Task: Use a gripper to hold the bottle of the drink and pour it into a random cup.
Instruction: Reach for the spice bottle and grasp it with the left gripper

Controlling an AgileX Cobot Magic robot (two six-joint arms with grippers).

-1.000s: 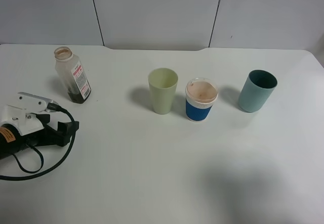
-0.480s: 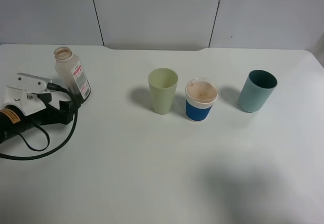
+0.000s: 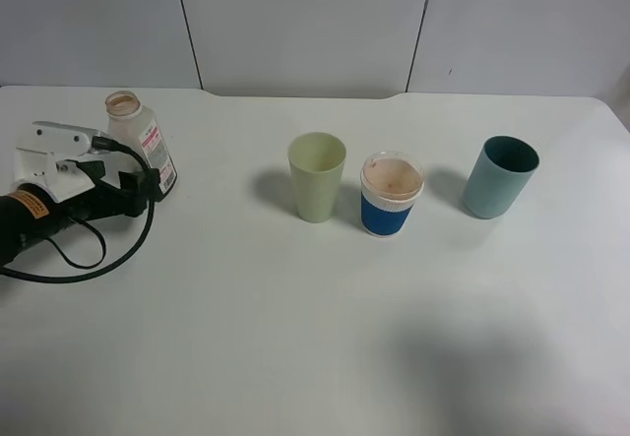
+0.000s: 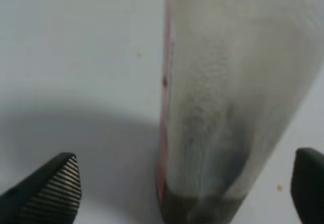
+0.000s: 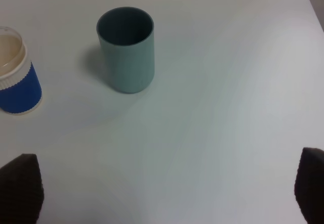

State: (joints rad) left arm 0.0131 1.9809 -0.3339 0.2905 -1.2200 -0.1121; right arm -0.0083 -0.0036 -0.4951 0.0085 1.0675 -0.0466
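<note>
A plain white table (image 3: 295, 347) carries four standing things, all in its far half. A small translucent plastic bottle (image 3: 135, 129) with a tan-rimmed mouth and a red-and-white label stands at ten o'clock from the table's middle. A pale yellow-green tapered plastic cup (image 3: 316, 178) stands near twelve, a white cup with a blue band (image 3: 390, 198) just beside it toward one, and a teal plastic tumbler (image 3: 500, 177) at two.

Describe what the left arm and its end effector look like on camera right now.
The left arm is bulky and black, with an orange label and a black cable looping off it. The left end effector has an angular white metal bracket and dark fingers with ribbed pads.
</note>
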